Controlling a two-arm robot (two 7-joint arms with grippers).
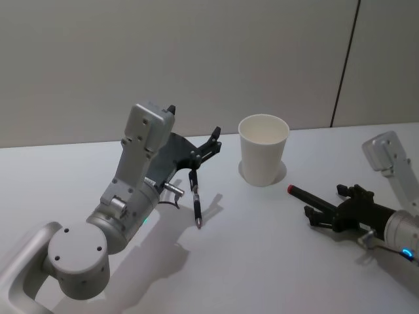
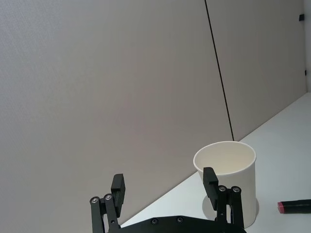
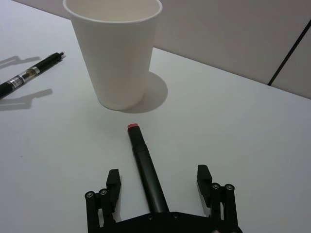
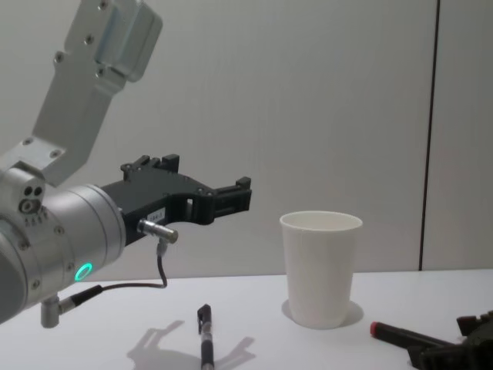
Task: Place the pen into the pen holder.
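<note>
Right hand (image 3: 158,173): low on the bench (image 1: 262,268) at 4 o'clock of the cup, fingers apart on either side of the marker and not clamping it.
Marker (image 1: 304,195): lies flat with its red end towards the cup and stops short of it. An off-centre close could roll or flick it away.
Pen (image 1: 196,206): flat on the bench at 8 o'clock of the cup, with nothing touching it. I cannot tell which of the two is meant to go in.
Left hand (image 1: 214,139): raised above the pen, fingers apart and empty, aimed at the back wall. A straight push forward would pass left of the cup.
Cup (image 1: 263,154): upright and farthest back, with nothing seen inside. It is probably light, so a knock, or a long pen dropped against the rim, could tip it.
Both arms: reaching for the cup at once risks a clash.
</note>
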